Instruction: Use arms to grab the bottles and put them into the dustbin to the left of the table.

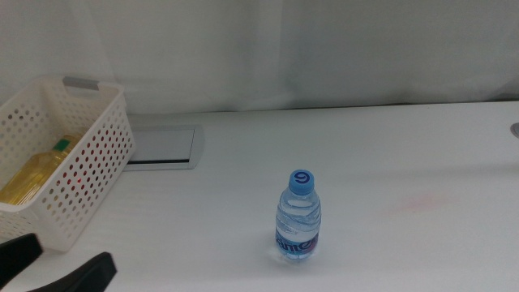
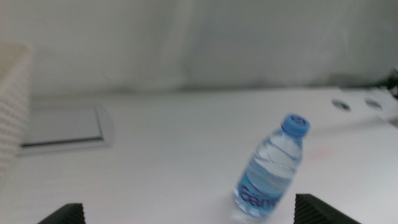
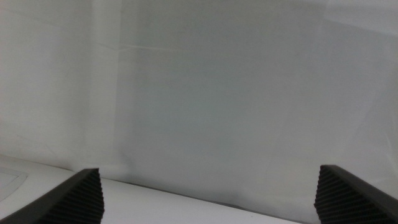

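A small clear water bottle (image 1: 298, 217) with a blue cap and label stands upright on the white table (image 1: 389, 154), near the front middle. The left wrist view shows the same bottle (image 2: 271, 169) ahead of my left gripper (image 2: 186, 214), whose jaws stand wide apart with nothing between them. Only that gripper's dark jaw tips (image 1: 57, 264) show in the middle view, at the bottom left corner, well left of the bottle. The white perforated dustbin (image 1: 89, 162) stands at the left and holds a yellow-liquid bottle (image 1: 36, 172) lying inside. My right gripper (image 3: 211, 196) is open, facing the white backdrop.
A flat grey hatch (image 1: 162, 146) is set into the tabletop just right of the dustbin. A white curtain closes off the back. A faint pink smear (image 1: 422, 201) marks the table right of the bottle.
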`<state>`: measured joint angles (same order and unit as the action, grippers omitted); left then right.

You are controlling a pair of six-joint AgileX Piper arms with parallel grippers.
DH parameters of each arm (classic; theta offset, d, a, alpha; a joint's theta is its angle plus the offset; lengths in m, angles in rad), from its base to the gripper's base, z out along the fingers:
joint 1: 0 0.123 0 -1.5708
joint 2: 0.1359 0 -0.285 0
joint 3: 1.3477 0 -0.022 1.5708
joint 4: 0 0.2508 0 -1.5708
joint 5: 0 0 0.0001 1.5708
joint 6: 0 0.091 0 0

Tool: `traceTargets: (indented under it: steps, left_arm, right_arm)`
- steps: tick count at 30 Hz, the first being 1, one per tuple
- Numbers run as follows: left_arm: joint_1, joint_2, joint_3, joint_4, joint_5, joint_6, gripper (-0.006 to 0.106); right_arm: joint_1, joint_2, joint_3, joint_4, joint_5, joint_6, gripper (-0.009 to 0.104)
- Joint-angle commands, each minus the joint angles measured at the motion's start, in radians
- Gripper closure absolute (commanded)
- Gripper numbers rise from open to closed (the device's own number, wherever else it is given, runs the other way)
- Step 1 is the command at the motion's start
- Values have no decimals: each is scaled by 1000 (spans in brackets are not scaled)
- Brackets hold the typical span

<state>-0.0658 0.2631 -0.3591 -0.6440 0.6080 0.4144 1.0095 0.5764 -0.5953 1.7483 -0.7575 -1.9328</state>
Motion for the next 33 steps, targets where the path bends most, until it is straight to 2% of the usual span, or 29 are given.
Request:
traceTargets:
  steps: [1, 3, 7, 11, 17, 21, 23, 27, 33]
  left_arm:
    - [-4, 74, -11, -105, 5, 98, 13]
    - [-4, 140, -46, -158, -6, 163, 13]
    - [-4, 258, -145, -161, -35, 238, 13]
    - [-69, 374, -239, -68, -53, 240, 13]
    - [-273, 525, -358, 210, -82, 62, 13]
    - [-419, 624, -415, 462, -106, -137, 13]
    - [-532, 684, -425, 636, -207, -300, 13]
    - [-579, 744, -425, 657, -279, -409, 14]
    - [-637, 884, -357, 655, -500, -435, 14]
  right_arm:
    - [-4, -1, 1, 43, -6, -4, 4]
    - [-4, -1, 1, 43, -4, -4, 4]
    - [-4, -1, 1, 43, -4, -4, 4]
    - [-4, -1, 1, 43, -6, -4, 4]
    - [-4, -3, 1, 43, -16, -4, 4]
    - [-4, -3, 1, 43, -18, -4, 4]
    - [-4, -3, 1, 43, -18, 26, 4]
    - [-4, -3, 1, 43, -18, 26, 4]
    - [-4, -3, 1, 43, -34, 26, 4]
